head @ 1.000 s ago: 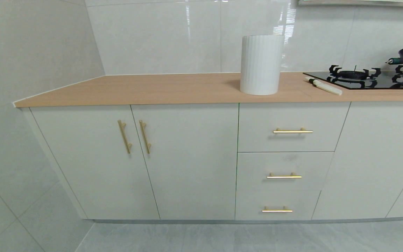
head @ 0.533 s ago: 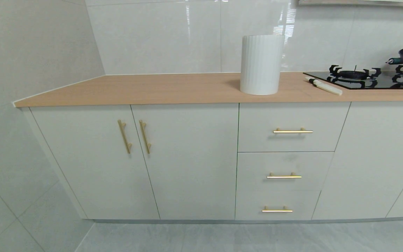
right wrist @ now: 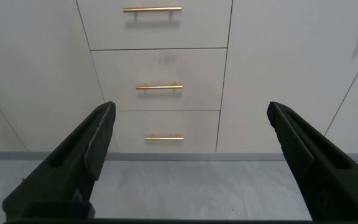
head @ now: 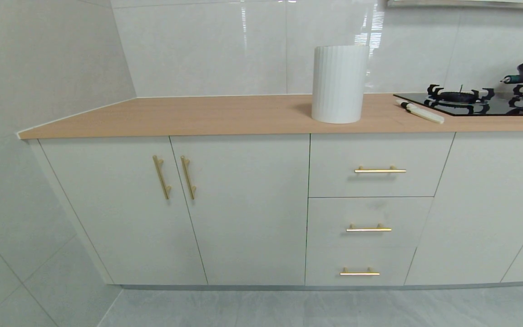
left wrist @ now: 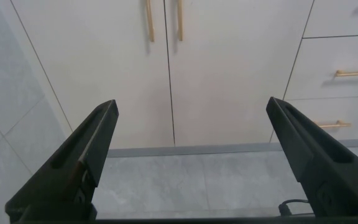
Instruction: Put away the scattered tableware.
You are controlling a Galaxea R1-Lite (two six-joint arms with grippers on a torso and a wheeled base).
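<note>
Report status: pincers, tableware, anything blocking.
Left pincer open, empty; right pincer open, empty. White utensil lies on the counter beside the stove; ribbed holder stands left of it. Drawers shut; nothing seen in the way.

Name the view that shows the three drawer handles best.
The right wrist view: all three drawer handles face it squarely, close up. The head view shows all three farther off; the left wrist view catches two, partly cut off.
</note>
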